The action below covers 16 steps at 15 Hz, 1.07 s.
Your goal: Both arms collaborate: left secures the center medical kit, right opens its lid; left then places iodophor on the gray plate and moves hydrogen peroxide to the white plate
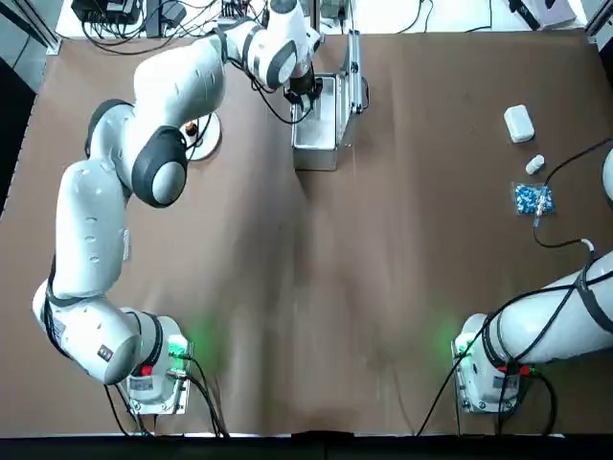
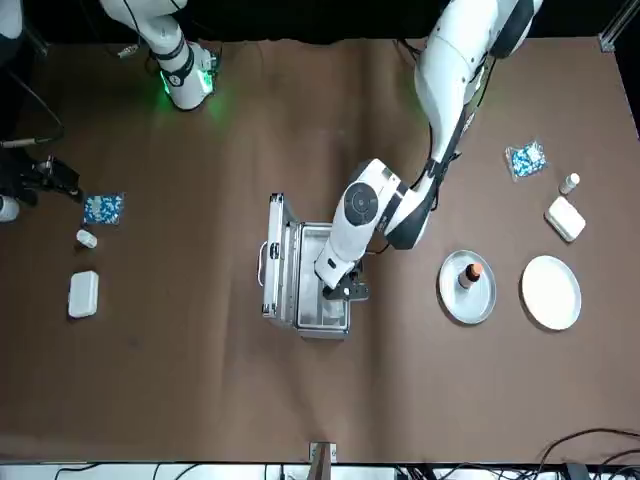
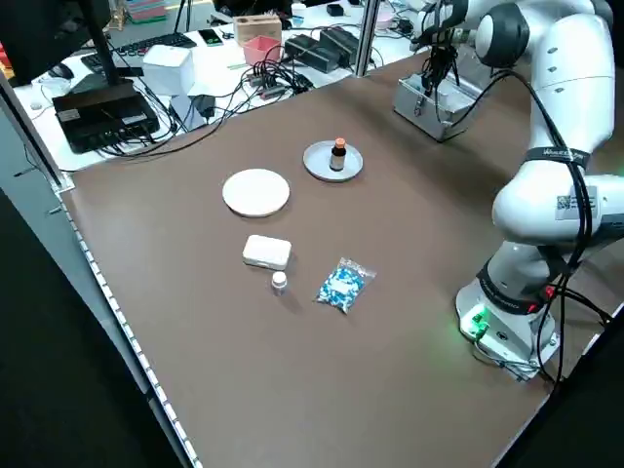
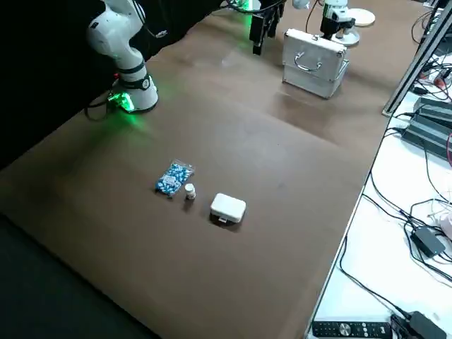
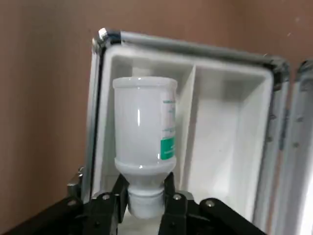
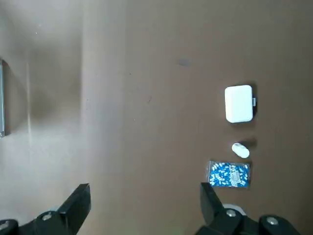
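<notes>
**White Bottle Pinched by the Neck Over the Open Kit**

At the left edge of the front view hung the right gripper (image 6: 145, 185), its fingers spread with nothing between them. Below it lay a white box (image 2: 83, 296), no part of the job.

At the centre of the frame stood the medical kit (image 2: 325, 303), lid (image 2: 278, 265) raised on its left side. The left gripper (image 5: 145, 181) reached over the tray from the right. In the left wrist view its two fingers were closed on the narrow end of a white bottle (image 5: 142, 117), presumably the hydrogen peroxide. Whether the bottle had cleared the tray, I could not tell.

It looked like smooth, rigid plastic, probably light to moderate in weight, depending on the fill. The neck was a fair place to take hold, though a small one: the broad body could swing or slip round between the fingers, so a firm, level lift seemed wise.

Right of centre, the iodophor (image 2: 469, 275) stood upright on the gray plate (image 2: 456, 303). That small brown bottle might well be glass, easily tipped by a knock. Farther right sat the white plate (image 2: 551, 293), bare and ready; the likely next move was to carry the white bottle there and lower it gently.
</notes>
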Each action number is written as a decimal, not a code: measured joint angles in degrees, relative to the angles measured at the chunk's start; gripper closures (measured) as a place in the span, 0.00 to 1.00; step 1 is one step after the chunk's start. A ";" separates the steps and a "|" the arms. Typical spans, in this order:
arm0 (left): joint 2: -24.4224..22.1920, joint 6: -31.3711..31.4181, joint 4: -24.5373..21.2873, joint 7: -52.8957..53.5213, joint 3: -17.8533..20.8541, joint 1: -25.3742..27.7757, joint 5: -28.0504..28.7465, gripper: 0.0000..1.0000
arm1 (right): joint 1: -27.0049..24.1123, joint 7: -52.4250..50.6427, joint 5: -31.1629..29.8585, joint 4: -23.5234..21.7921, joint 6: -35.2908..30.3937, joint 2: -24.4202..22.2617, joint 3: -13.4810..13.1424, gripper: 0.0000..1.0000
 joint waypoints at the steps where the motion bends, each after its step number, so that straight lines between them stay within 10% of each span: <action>1: -0.92 -0.89 0.04 -0.05 -0.02 0.10 0.00 0.67 | -0.06 0.00 0.00 0.00 0.13 0.00 -0.02 0.01; 16: -11.62 -16.46 0.08 3.86 -1.02 7.63 -9.57 0.67 | 0.13 0.01 0.00 0.05 0.50 0.00 0.13 0.01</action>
